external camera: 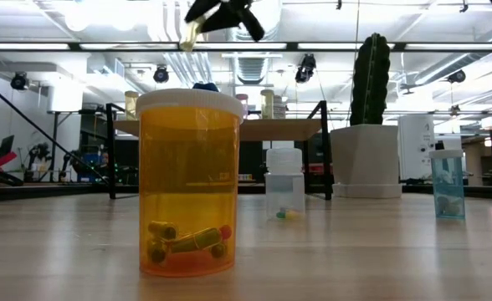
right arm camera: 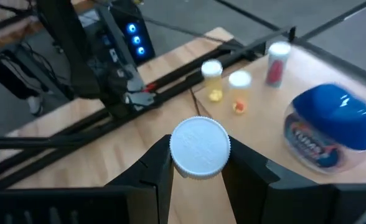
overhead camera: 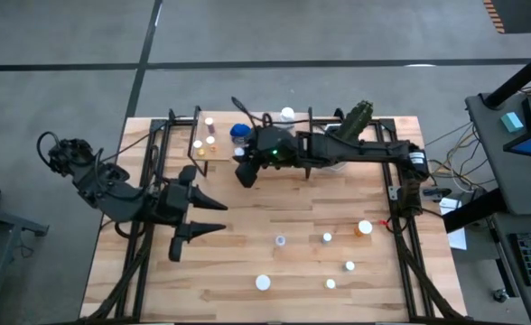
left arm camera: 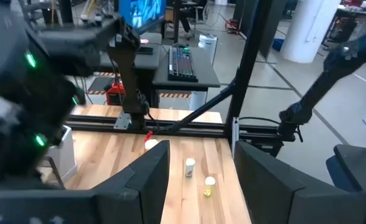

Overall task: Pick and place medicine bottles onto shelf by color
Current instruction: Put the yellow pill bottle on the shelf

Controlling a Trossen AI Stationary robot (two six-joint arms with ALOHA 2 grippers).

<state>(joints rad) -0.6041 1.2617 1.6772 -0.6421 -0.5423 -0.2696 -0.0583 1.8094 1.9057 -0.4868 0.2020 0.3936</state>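
**HANDLING NOTE: CAPPED BOTTLE IN RIGHT GRIPPER, AT THE SHELF**

**Position.** Locate the right gripper (overhead camera: pixel 245 171) at the front edge of the shelf (overhead camera: pixel 218 153), at the far side of the tabletop (overhead camera: pixel 247 257). Note its fingers clamped on a white-capped bottle (right arm camera: pixel 200 147), gripped at the cap rim on two opposite sides and carried above the wood. Locate the left gripper (overhead camera: pixel 220 217) over the left half of the tabletop, fingers partly open and holding nothing.

**Already on the shelf.** Count three small bottles (right arm camera: pixel 239 79) grouped near one end, with the larger blue bottle (right arm camera: pixel 329 127) just beside them. Find six loose bottles (overhead camera: pixel 327 237) spread over the near right part of the tabletop, well apart from each other.

**Handling properties (judged).**
- Treat as light: thin plastic, only a few pills inside, as in the orange bottle (external camera: pixel 190 184) close to the low camera.
- Treat as rigid and not fragile, but smooth and round, so likely to twist or slip in a two-point grip.
- Expect easy tipping: tall for its base, with loose contents.

**Grip point.** Take hold across the cap or just under it, fingers square to the bottle's axis. Avoid gripping the rounded blue bottle low on its body.

**Release.** Set down upright, clear of the neighbours, before opening.
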